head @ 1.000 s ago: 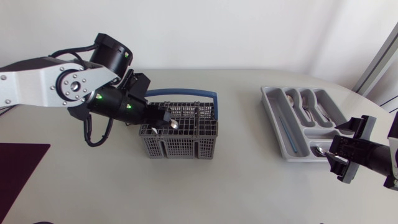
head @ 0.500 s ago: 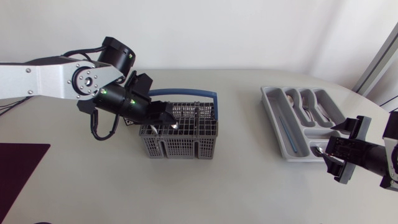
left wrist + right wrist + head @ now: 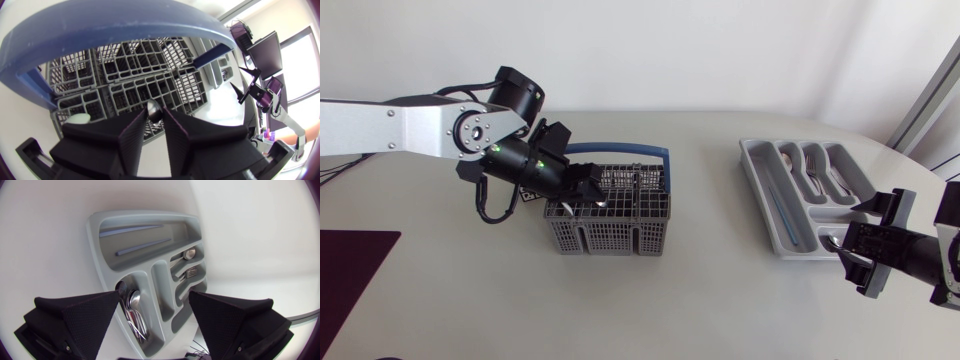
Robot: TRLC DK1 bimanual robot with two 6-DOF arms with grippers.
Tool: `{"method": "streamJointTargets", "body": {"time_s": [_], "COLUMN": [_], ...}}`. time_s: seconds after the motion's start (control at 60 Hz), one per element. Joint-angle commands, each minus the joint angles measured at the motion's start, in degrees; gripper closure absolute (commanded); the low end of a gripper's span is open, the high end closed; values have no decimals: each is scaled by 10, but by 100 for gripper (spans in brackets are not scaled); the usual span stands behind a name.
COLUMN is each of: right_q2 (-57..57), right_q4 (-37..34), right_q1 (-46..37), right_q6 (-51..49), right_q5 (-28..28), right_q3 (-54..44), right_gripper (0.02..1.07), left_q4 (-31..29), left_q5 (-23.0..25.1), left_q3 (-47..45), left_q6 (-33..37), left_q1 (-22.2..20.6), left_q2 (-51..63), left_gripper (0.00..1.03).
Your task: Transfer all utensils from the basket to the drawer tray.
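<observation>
As the left jaws clamp a spoon [image 3: 154,109] over the basket [image 3: 610,236], seemingly to lift it clear, the right jaws hang wide apart near the tray [image 3: 800,232].

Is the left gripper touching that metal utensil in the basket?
Touching. The left wrist view shows the metal utensil pinched between both fingers of the left gripper, no gap on either side, over the basket.

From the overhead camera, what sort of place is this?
Probably a robotics lab bench staging a kitchen chore: plain table, left arm and right arm, cutlery basket, drawer tray.
</observation>
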Motion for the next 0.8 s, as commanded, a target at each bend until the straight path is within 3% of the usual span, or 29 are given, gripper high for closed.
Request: {"method": "streamJointTargets", "body": {"time_s": [0.0,0.083,0.2,0.583,0.783], "right_q2": [-4,-4,-6,-15,-26], "right_q4": [-3,-3,-3,-5,-14], "right_q1": [6,6,6,6,13], "right_q6": [-2,-2,-6,-12,-8], "right_q5": [4,4,4,4,5], "right_q3": [-18,-19,-22,-29,-29], "right_gripper": [7,7,7,7,7], "left_q4": [-1,-2,-1,-1,-1], "left_q5": [15,25,36,52,124], "left_q3": [15,14,9,-1,-8], "left_q6": [-16,-15,-13,-13,-12], "left_q1": [8,13,17,26,55], "left_q2": [10,7,-4,-50,-61], "left_gripper": [89,97,100,100,100]}}
